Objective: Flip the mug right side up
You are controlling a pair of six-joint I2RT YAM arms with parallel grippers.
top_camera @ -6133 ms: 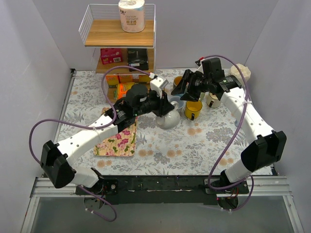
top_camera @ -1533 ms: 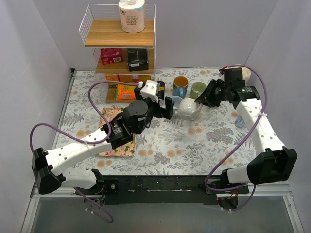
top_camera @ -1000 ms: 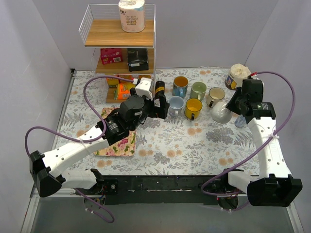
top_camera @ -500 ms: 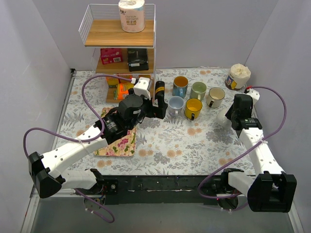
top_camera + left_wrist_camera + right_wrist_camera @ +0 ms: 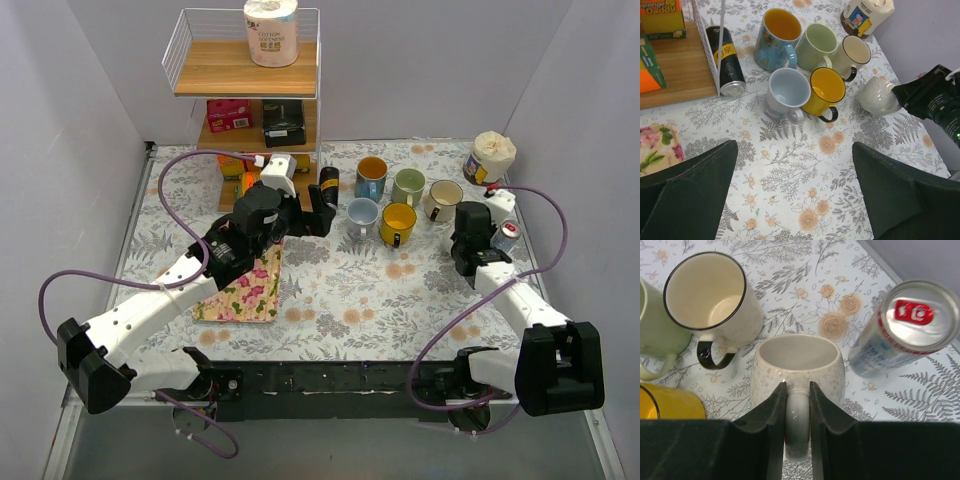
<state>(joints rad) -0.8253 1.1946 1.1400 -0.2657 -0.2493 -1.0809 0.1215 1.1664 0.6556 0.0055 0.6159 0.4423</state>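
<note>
- Mug [image 5: 799, 357], speckled, is held tilted in the air over the right side of the table [image 5: 350, 300], just beside a can [image 5: 910, 330] and near a cream cup [image 5: 710, 300].
- Left claw [image 5: 794, 146] hangs spread wide and empty, over the table's middle.
- Right claw [image 5: 797, 390] is clenched on the handle [image 5: 798, 412].
- Likely ceramic: stiff, fairly heavy, slippery-glazed, chippable. The handle looks the surest hold.

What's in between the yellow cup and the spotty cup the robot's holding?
Nothing but bare flowery tablecloth. The left wrist view shows that gap between the yellow mug and the speckled mug.
</note>
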